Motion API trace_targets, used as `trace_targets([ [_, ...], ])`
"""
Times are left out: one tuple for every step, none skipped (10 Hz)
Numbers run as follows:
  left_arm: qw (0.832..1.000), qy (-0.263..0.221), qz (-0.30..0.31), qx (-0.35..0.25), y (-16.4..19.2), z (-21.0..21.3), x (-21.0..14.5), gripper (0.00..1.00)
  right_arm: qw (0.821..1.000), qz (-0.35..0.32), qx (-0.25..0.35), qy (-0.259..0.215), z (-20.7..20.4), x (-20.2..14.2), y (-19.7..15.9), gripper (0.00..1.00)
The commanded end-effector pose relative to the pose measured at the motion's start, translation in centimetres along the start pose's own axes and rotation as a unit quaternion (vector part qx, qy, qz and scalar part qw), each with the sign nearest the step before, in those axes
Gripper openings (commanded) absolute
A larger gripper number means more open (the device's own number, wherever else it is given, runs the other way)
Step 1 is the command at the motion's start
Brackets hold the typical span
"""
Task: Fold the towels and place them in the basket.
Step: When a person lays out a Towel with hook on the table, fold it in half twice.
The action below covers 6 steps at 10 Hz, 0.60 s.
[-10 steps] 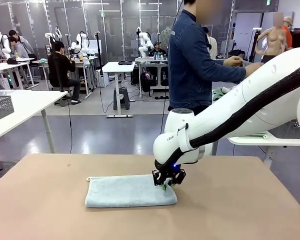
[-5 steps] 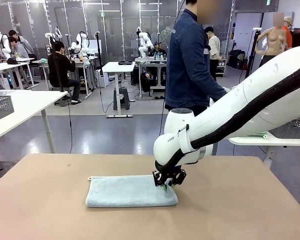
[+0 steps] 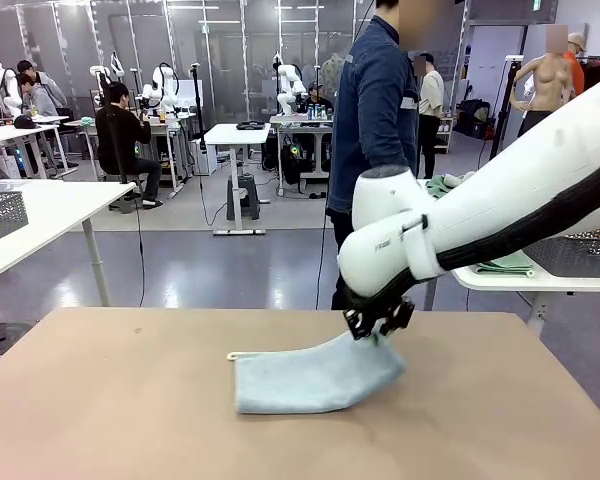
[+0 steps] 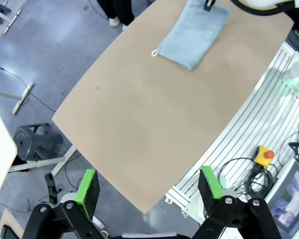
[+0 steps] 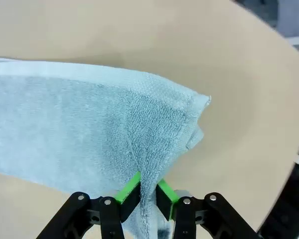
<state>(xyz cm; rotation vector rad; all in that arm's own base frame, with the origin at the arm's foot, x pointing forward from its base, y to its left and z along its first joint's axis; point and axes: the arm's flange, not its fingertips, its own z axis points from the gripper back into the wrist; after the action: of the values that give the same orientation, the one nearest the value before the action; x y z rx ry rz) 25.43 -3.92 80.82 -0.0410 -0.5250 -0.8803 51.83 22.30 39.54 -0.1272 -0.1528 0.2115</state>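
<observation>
Clenched on one corner of a pale blue-grey towel (image 5: pixel 79 124): the right gripper (image 5: pixel 148 193), black with green pads. Holds that corner pinched into a soft ridge between the pads. Looped terry pile and a flatter woven hem band clear in the right wrist view.

From the front, the same gripper (image 3: pixel 378 320) at the end of a white arm (image 3: pixel 500 205). Held corner raised off the table, the rest of the towel (image 3: pixel 305 380) lying on it as a thick, doubled oblong. Small hanging loop at its far left corner. Underneath, smooth matte tan table (image 3: pixel 110 400).

Released and empty: the left gripper (image 4: pixel 149 186), green pads wide apart, high over the table (image 4: pixel 139 114) edge. Well apart from the towel (image 4: pixel 193 32).

At the right, on a white side table (image 3: pixel 500 283), a dark wire-mesh basket (image 3: pixel 580 255), partly behind the arm. Contents impossible to tell. Just beside it, a folded greenish cloth (image 3: pixel 505 266). At the left, on another white table, a lighter grey mesh basket (image 3: pixel 0 212), inside hidden.

Across the table, a person in a dark blue jacket (image 3: pixel 380 110), standing.
</observation>
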Motion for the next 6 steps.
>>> trace_targets([
  [1.000,0.003,0.000,0.007,-0.2,-0.1,-0.1,1.00,1.000,0.002,-0.024,-0.002,2.6,0.5,3.1,0.00],
  [1.000,0.003,0.000,0.007,-0.2,-0.1,-0.1,1.00,1.000,0.010,-0.019,0.003,3.9,1.2,5.2,0.00],
  [1.000,0.003,0.000,0.007,-0.2,-0.1,-0.1,1.00,1.000,0.025,-0.008,0.012,5.1,2.2,7.9,0.00],
  [1.000,0.003,0.000,0.007,-0.2,-0.1,-0.1,1.00,0.999,0.041,0.009,0.025,5.3,3.0,10.3,0.00],
  [1.000,0.003,0.000,0.007,-0.2,-0.1,-0.1,1.00,0.998,0.054,0.011,0.033,5.2,3.6,12.4,0.00],
  [1.000,0.003,0.000,0.007,-0.2,-0.1,-0.1,1.00,0.997,0.060,0.012,0.048,4.7,4.2,14.2,0.00],
])
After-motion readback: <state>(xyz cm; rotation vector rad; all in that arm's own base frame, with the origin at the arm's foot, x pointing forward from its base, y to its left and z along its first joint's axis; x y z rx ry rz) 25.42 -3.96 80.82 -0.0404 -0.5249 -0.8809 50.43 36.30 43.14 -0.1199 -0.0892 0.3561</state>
